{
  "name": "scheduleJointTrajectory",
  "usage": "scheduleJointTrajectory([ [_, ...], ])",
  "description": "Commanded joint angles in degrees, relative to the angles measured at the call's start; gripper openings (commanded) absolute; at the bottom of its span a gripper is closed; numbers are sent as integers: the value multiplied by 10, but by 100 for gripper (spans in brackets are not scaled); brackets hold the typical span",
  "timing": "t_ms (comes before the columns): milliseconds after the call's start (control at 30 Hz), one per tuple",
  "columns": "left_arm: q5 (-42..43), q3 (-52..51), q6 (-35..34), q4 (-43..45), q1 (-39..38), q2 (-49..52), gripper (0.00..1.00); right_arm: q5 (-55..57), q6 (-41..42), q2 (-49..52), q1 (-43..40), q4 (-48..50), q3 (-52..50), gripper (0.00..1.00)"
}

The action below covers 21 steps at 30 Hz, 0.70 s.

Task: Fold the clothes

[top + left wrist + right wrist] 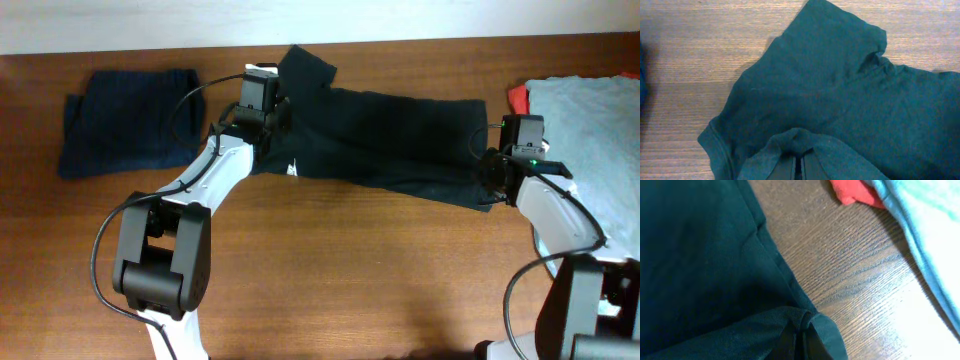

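The black T-shirt (390,140) lies stretched across the table's far middle, with a small white mark (292,168) near its left end. My left gripper (268,128) is shut on a pinch of its cloth near the left sleeve; the fold drapes over the fingers in the left wrist view (800,150). My right gripper (492,180) is shut on the shirt's right hem edge, shown in the right wrist view (802,330). A folded navy garment (125,120) lies at far left. A light grey-blue garment (590,130) lies at right over a red one (517,97).
Bare wooden table (350,270) fills the front half. The red garment (855,192) and the grey-blue garment (925,225) lie close to the right of my right gripper. The navy garment lies left of the left arm.
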Motion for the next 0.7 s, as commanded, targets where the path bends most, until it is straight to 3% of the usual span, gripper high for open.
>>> scheduleJointTrajectory([
  [0,-11,14,8,2,2,3,1,17,3,38,2,9,9,6],
  [67,-11,14,8,2,2,3,4,17,3,53,2,20,9,13],
  [167,-11,14,8,3,2,3,20,17,3,61,2,40,9,26],
  [267,-11,15,25,17,2,3,38,17,1,60,2,61,11,48],
  [433,-11,54,31,-9,2,2,57,-5,-62,60,2,66,31,84],
  [500,-11,87,31,-51,4,1,58,-20,-102,59,2,55,48,91],
  [567,-11,134,31,-116,8,1,57,-29,-132,57,2,22,79,92],
  [633,-11,169,30,-176,12,1,45,-40,-149,56,2,-25,116,91],
  [667,-11,193,18,-230,19,1,26,-67,-166,55,2,-67,150,88],
])
